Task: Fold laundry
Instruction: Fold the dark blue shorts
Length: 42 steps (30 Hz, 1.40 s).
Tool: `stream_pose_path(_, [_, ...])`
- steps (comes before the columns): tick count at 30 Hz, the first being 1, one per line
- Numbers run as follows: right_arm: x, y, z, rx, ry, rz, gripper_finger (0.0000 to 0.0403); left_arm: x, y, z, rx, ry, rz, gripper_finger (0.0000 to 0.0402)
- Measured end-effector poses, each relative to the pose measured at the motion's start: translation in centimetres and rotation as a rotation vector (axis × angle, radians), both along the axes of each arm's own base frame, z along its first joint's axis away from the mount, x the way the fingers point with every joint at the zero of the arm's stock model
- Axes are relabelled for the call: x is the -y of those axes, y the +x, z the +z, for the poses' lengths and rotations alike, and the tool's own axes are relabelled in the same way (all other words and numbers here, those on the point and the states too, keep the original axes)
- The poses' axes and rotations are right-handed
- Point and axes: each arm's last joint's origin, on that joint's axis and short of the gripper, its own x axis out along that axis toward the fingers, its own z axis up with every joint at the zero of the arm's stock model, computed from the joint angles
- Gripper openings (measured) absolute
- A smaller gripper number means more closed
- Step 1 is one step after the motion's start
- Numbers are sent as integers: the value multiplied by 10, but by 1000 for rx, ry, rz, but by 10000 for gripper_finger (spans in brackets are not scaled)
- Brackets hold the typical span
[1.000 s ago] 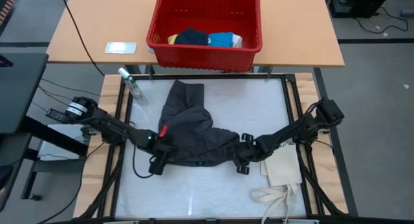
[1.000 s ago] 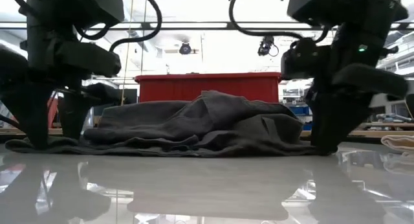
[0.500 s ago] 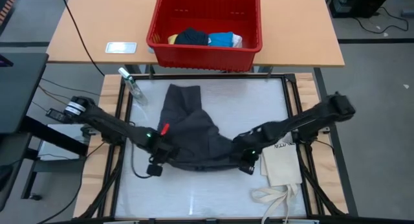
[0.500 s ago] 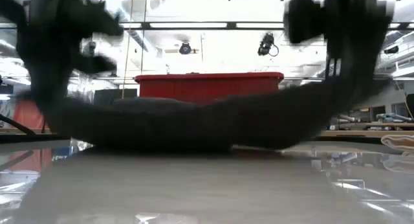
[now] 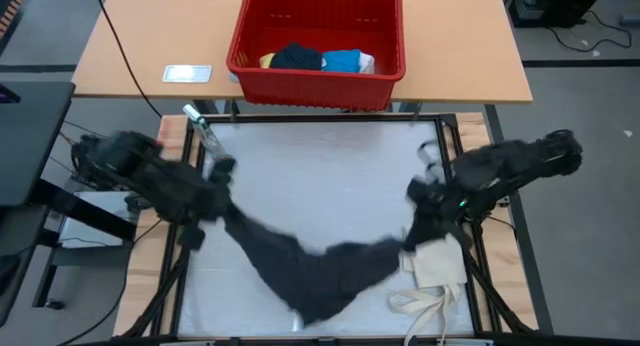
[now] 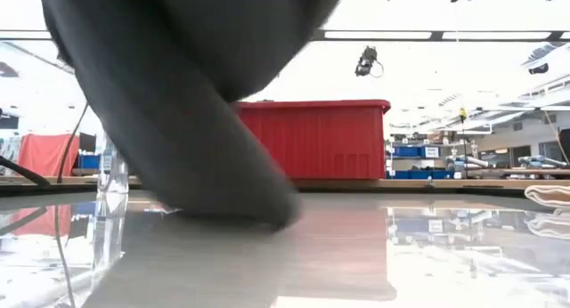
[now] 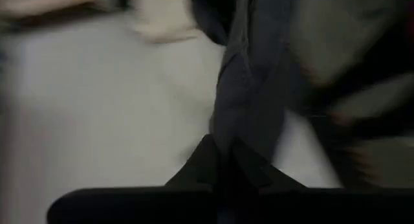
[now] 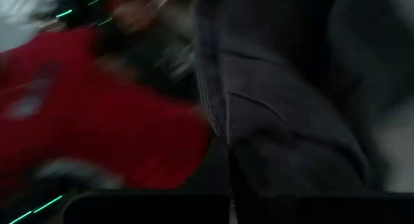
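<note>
The dark grey shorts (image 5: 305, 271) hang as a sagging band between my two grippers, above the white table top. My left gripper (image 5: 225, 204) is shut on their left end and my right gripper (image 5: 408, 236) on their right end. In the low view the shorts (image 6: 196, 103) show as a blurred dark mass whose lowest part comes close to the table; I cannot tell whether it touches. More laundry, navy (image 5: 297, 56), blue (image 5: 343, 59), yellow and white pieces, lies in the red basket (image 5: 318, 78). My left gripper pinches a bunched end of the shorts (image 7: 242, 120) between its two fingers, slanting down toward the table's middle. The cloth runs away from the fingers and sags. My right gripper holds the other end (image 8: 272, 140), with a seamed edge beside the fingers; blur hides how many layers. The cloth droops from it toward the table's middle.
A cream tote bag (image 5: 435, 266) with long straps lies at the table's near right, just below my right gripper. A clear bottle (image 5: 205, 134) lies at the far left corner. The red basket stands on the wooden table beyond the far edge.
Both grippers have shut on the near edge of the shorts and risen fast, moving apart toward the table's left and right edges. The shorts, crumpled on the table before, are lifted and now hang between them in a sag toward the near edge.
</note>
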Motion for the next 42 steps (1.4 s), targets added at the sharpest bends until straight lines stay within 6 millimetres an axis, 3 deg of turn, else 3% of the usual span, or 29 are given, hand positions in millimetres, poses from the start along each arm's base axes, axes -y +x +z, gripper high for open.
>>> stream_pose_path(4, [22, -9, 1, -83, -210, -267, 3, -17, -3, 3, -14, 122, 84, 14])
stream_pose_path(7, [28, -11, -7, -177, -254, -301, 3, -24, 4, -2, -55, 171, 115, 14])
stream_pose_path(12, [14, 3, -18, -223, -253, -98, 2, -23, 13, -9, -104, 316, 72, 14])
stream_pose_path(19, [-4, 28, -21, -8, -417, 117, 2, -20, 22, -5, -37, 545, -85, 14])
stream_pose_path(25, [18, 71, -29, 126, -559, 59, 3, -23, 80, -9, 100, 633, -249, 23])
stream_pose_path(30, [35, 97, -40, 129, -583, -5, 8, -19, 130, -30, 147, 579, -417, 24])
stream_pose_path(36, [36, 104, -43, 131, -658, -51, 59, -11, 156, -50, 129, 546, -504, 25])
stream_pose_path(42, [33, 110, -48, 138, -751, -56, 136, -6, 164, -47, 206, 543, -530, 26])
